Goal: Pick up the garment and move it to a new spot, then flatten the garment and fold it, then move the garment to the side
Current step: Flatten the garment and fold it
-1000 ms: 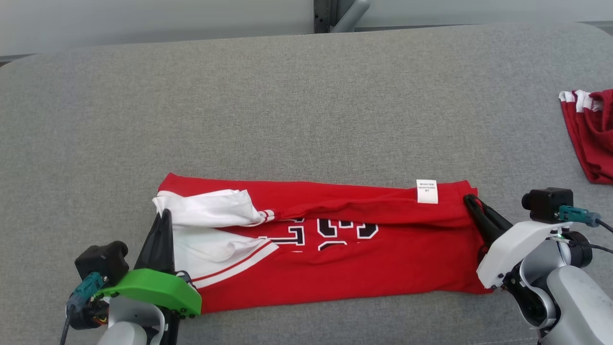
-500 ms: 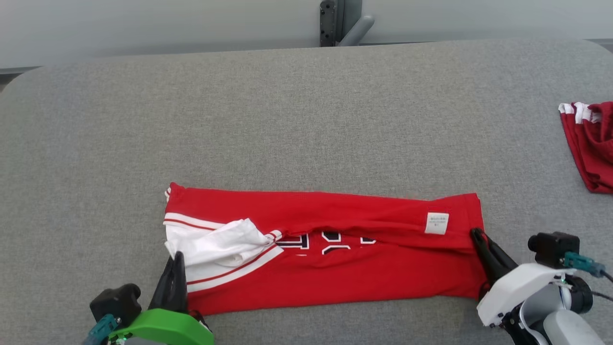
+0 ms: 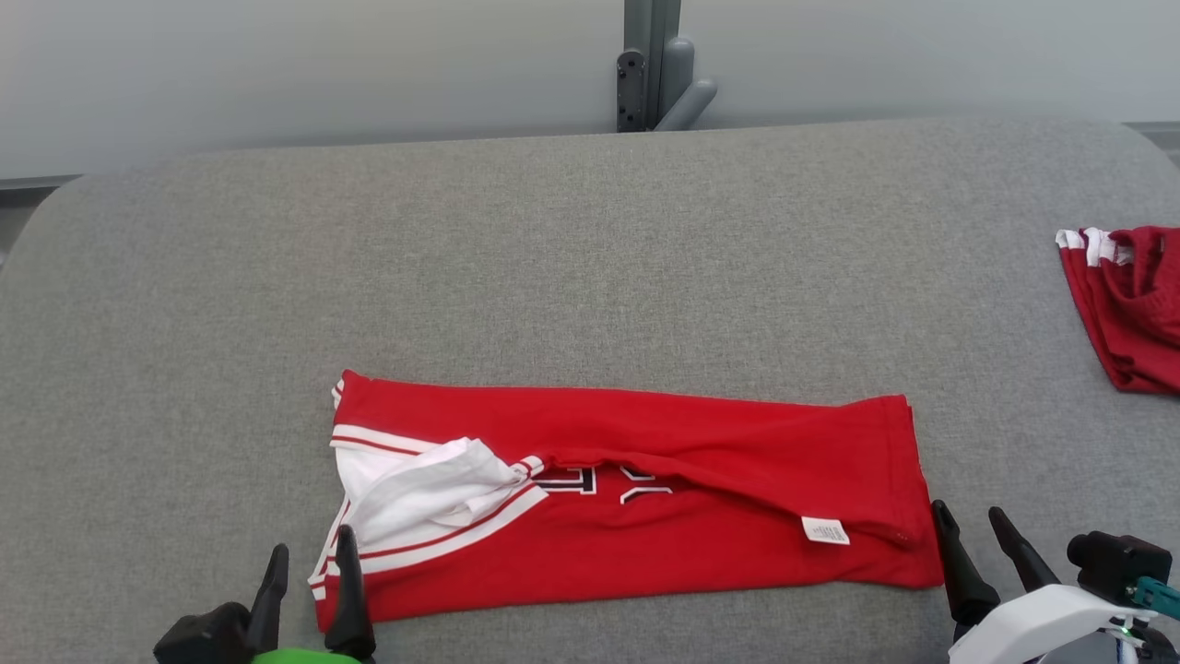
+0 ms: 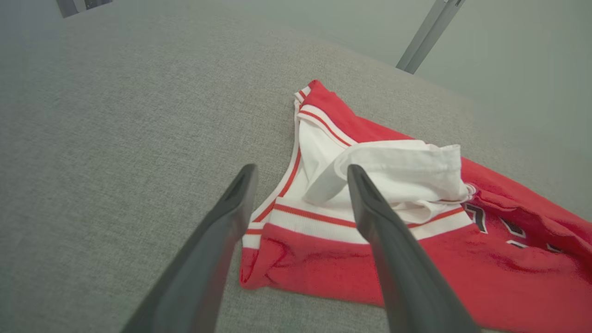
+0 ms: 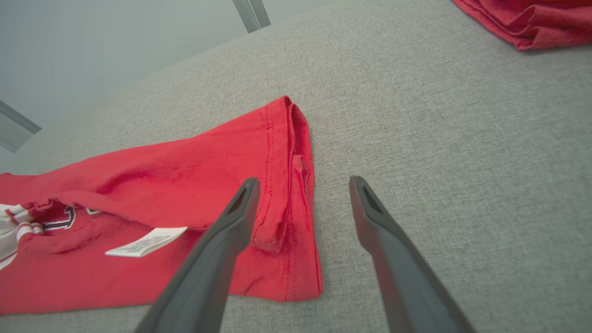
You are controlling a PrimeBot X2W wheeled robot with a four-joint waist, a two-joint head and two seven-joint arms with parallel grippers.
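Both ends of the job stand released: the left pincer (image 3: 311, 546) hangs spread wide and empty just over the near left corner of the garment (image 3: 701, 553), while the right pincer (image 3: 967, 510), equally wide and empty, sits just beside the cloth's near right corner, one finger overlapping the hem in the right wrist view. The red jersey lies in the near middle of the grey table (image 3: 553, 258), already doubled lengthwise into a band. Its long axis runs left to right across the head view, the far edge dipping slightly toward the robot's right. The white-trimmed end with a loose white flap (image 3: 415, 493) points to the robot's left, and the plain hem end, with a care label (image 3: 825, 530) nearby, points right. Folding appears to be the step in hand. The next move likely calls for closing on all layers at one short end and carrying it over the other, minding the rumpled white flap. A second red garment (image 3: 1129, 309) lies well apart at far right.
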